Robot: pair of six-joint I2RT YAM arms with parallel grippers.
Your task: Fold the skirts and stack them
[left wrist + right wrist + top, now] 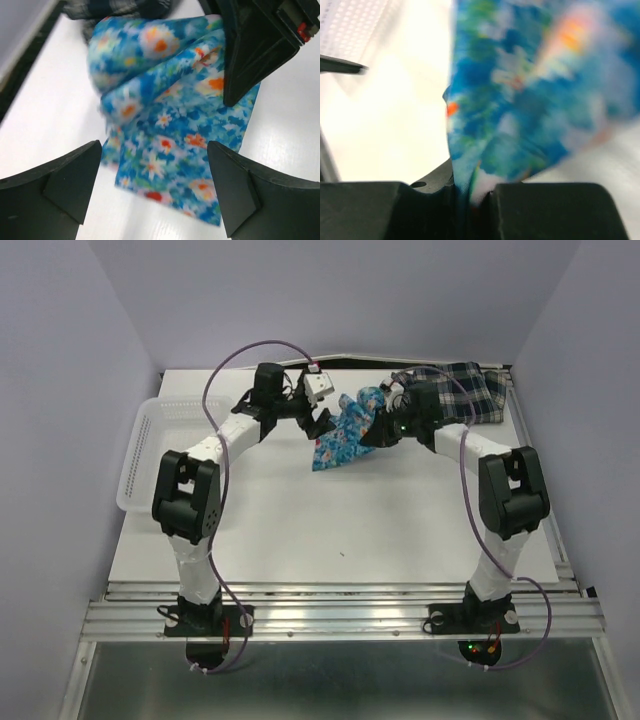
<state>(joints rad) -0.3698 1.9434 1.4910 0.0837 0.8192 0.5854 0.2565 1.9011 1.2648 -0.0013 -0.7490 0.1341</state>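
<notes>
1. Pinching the floral skirt [520, 85] is my right gripper [472, 197]: its jaws are pressed together on a fold of the blue cloth, which rises out of them and fills most of the right wrist view
2. My left gripper [154, 150] is spread wide and grips nothing; the floral skirt lies below it, in the gap between its two fingers, and as far as I can tell it touches neither
3. Seen from my left wrist, the right gripper comes in at the upper right, with one dark finger [245, 65] lying over the upper right part of the cloth
4. From above, the floral skirt sits bunched at the far middle of the counter [340, 530], between my two grippers: the left one is just beside its left edge and the right one is at its right edge
5. Its lower corner points toward my bases and lies on the counter, while its upper part is gathered up at the right gripper
6. The plaid skirt [470, 390] lies crumpled at the far right corner of the counter, behind my right arm and near the floral skirt; I cannot tell whether the two touch
7. A white basket [150, 450] stands at the left edge of the counter, well apart from both skirts
</notes>
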